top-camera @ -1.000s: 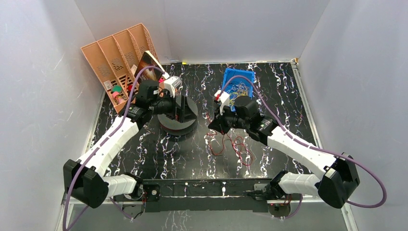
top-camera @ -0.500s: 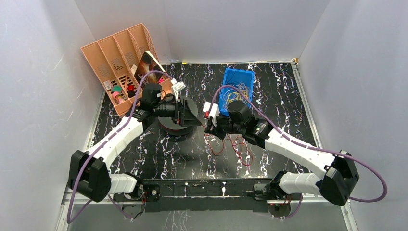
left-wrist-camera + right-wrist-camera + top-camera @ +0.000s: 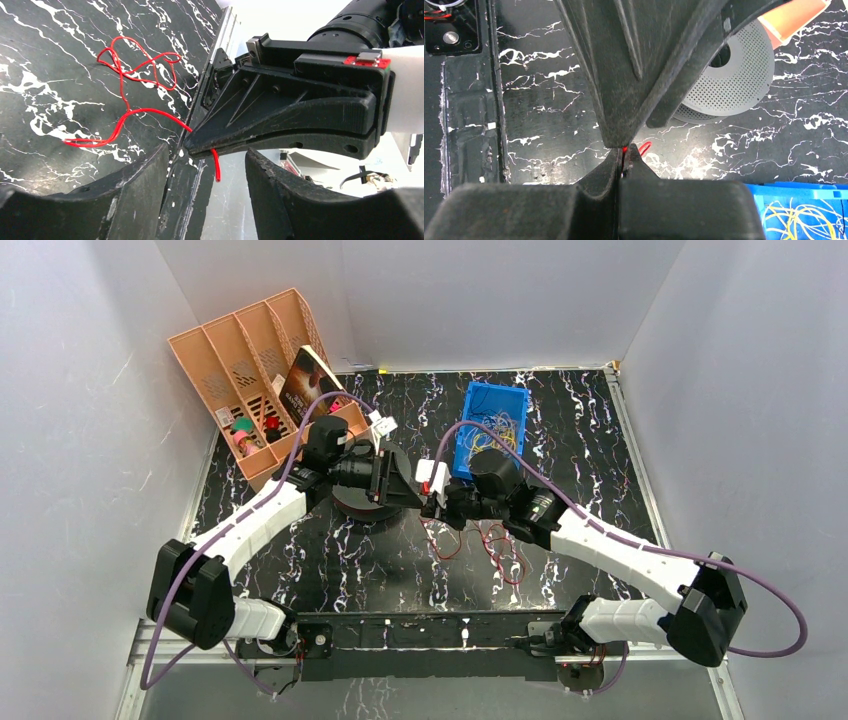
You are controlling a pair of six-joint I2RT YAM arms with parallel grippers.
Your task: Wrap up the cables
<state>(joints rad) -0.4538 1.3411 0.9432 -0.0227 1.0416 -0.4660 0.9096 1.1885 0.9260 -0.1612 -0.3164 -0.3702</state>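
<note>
Pinching the red cable (image 3: 217, 167) in the right gripper (image 3: 192, 145), dangling its tip toward six o'clock inside the half-open left gripper (image 3: 205, 172).

Marbled table (image 3: 600, 440) holds spool (image 3: 350, 508), blue bin (image 3: 497, 390), cables (image 3: 505, 555), organizer (image 3: 215, 350).

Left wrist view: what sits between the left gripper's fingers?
The right gripper, shut on the red cable, whose free end pokes out there. Left wrist view shows it.
</note>
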